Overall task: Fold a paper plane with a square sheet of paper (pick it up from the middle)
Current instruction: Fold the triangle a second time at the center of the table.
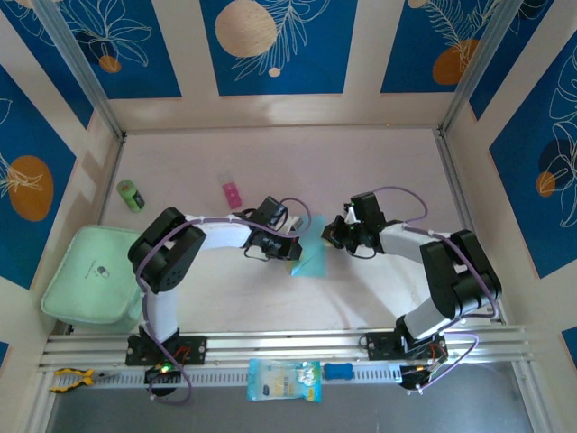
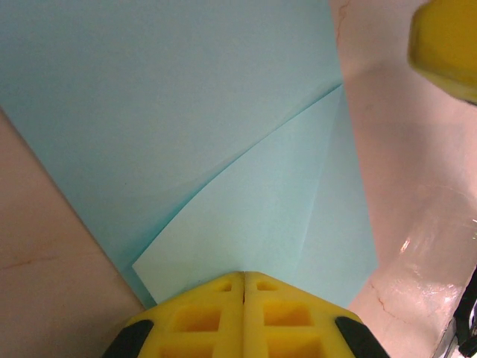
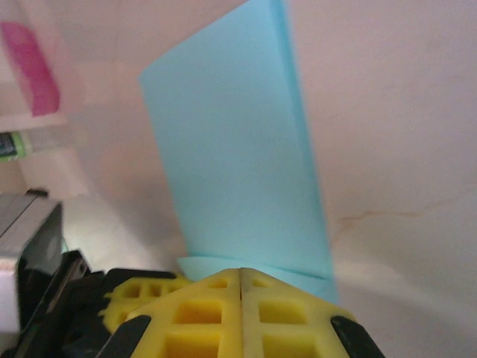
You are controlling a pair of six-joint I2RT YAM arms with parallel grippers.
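Observation:
The square sheet of paper [image 1: 312, 260] is light cyan-blue and lies on the table between the two arms. One corner is folded over as a triangular flap [image 2: 261, 216]. My left gripper [image 1: 294, 242] is shut, and its yellow fingertips [image 2: 244, 274] rest together on the near edge of that flap. My right gripper [image 1: 328, 233] is shut too, its tips [image 3: 241, 270] meeting over a slightly raised edge of the paper [image 3: 238, 164]. One yellow finger [image 2: 446, 43] of the right gripper shows in the left wrist view. Whether either gripper pinches the paper cannot be told.
A small pink block [image 1: 232, 193] and a green roll [image 1: 131, 195] lie behind the left arm. A mint-green tray [image 1: 90, 275] sits at the left wall. On the front rail lie a blue-and-yellow packet [image 1: 284, 380] and yellow pliers [image 1: 70, 379].

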